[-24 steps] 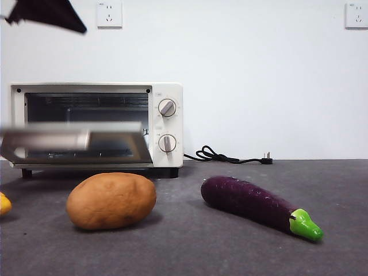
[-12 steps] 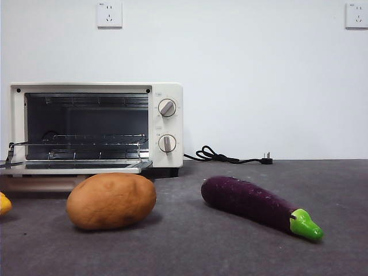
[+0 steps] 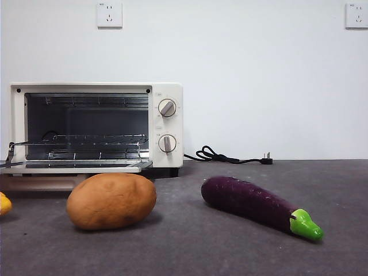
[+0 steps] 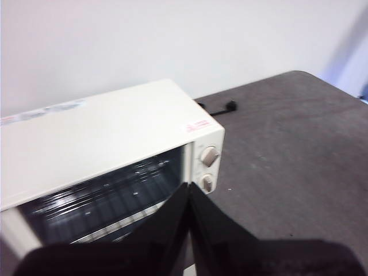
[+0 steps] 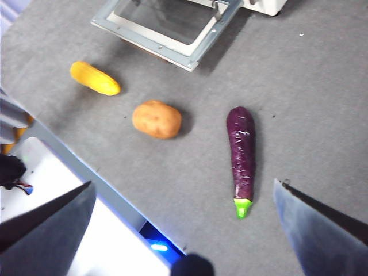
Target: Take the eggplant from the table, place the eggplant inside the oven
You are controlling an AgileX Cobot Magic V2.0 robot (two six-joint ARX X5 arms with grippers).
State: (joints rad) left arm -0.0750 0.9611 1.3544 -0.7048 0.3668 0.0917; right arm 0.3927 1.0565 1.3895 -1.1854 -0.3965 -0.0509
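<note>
Between the wide-spread, empty jaws of the right gripper (image 5: pixel 184 213), lower centre of its wrist picture, lies the eggplant (image 5: pixel 242 157) on the table (image 5: pixel 322 103), green cap toward the camera. Nearby are a potato (image 5: pixel 156 119) and a yellow vegetable (image 5: pixel 95 78). At the bottom of the left wrist picture the left gripper (image 4: pixel 188 192) is pressed closed, holding nothing, above the oven (image 4: pixel 103 138), whose red label is unreadable; its door (image 5: pixel 167 26) lies open.
</note>
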